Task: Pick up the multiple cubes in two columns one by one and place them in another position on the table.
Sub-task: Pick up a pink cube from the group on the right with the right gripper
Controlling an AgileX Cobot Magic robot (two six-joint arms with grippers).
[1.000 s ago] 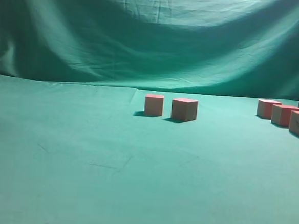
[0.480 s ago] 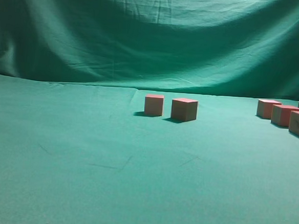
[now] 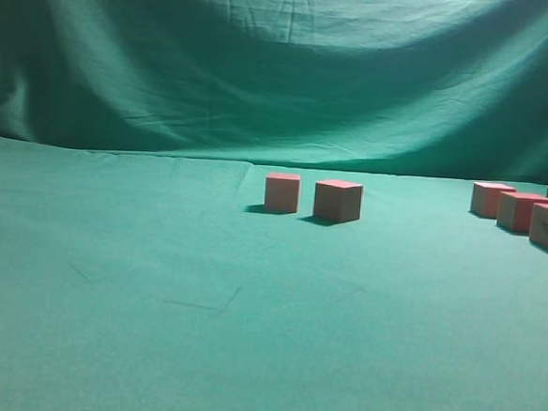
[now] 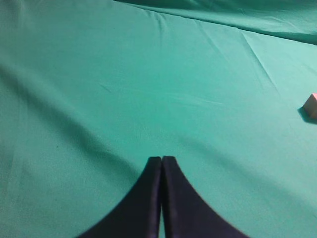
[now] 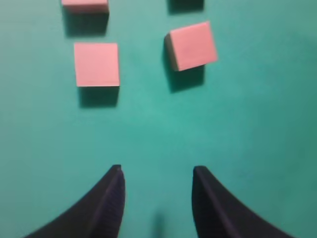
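right gripper is hovering over bare green surface, jaws standing part open and holding nothing, likely lining up on the two columns of cubes just ahead. left gripper is idling with jaws pressed together, empty. two cubes are sitting mid-surface, probably already relocated.

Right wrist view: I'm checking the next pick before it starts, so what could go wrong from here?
The right gripper hangs open over bare table, short of the cubes. The near right cube sits skewed, so the fingers might catch its corners and twist it instead of gripping flat faces. The near left cube has another cube close behind it, which a deep reach could bump.
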